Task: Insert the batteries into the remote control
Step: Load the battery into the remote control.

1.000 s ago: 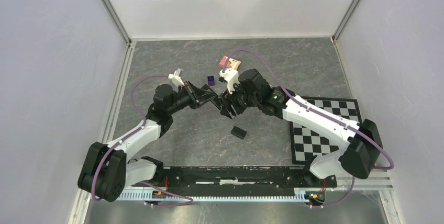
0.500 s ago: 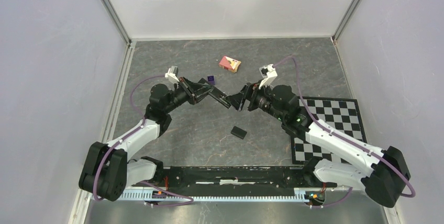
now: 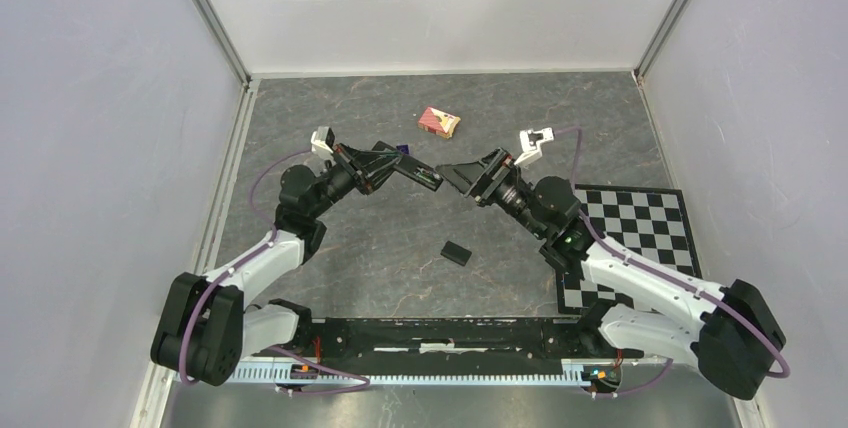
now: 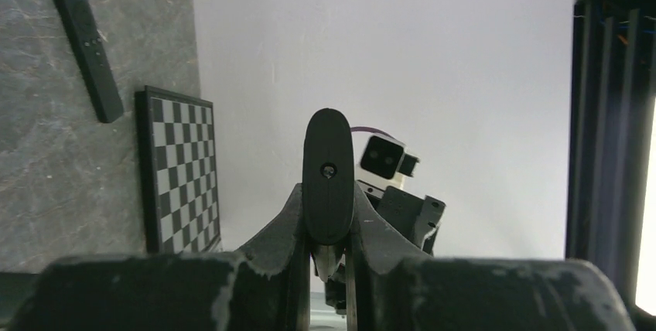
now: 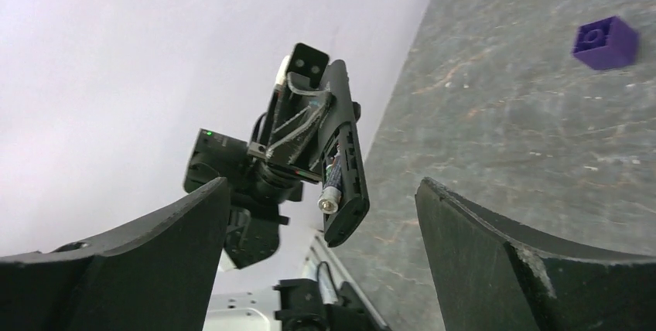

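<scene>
Grey stone-look table [image 3: 330,118] fills the middle of the overhead view. A checkerboard [image 3: 640,218] lies lower right. Both arms reach to centre frame, tips near but apart.

The left gripper [image 3: 385,163] is clamped on the remote [image 3: 412,172], held clear of the table just left of centre. Its free end aims at the right gripper [image 3: 458,177], which is spread wide with nothing in it.

Red-and-white box [image 3: 438,121], upper centre. Small black piece [image 3: 457,252] on the table below centre, probably the cover. Purple cube [image 5: 606,42], upper right of the right wrist view.

Right wrist view, centre: the remote's bay is open and faces the camera. One battery [image 5: 331,188] sits in it, metal end toward the low end. It looks proud of the bay rather than seated, though I can't be sure.

Risks, my reading:
- The remote looks tilted with the bay uncovered, so a loose battery could slide out if the left arm swings or tips.
- An off-axis push from the right gripper could lever the remote in its grip or pop the battery off its contact.

Unclear:
- No second battery found anywhere; it may be in the bay behind the bay wall.
- Battery colour is hard to call; it reads dark.
- Overhead, the cube is mostly hidden behind the left gripper.
- The left wrist view gives only the remote's end face.
</scene>
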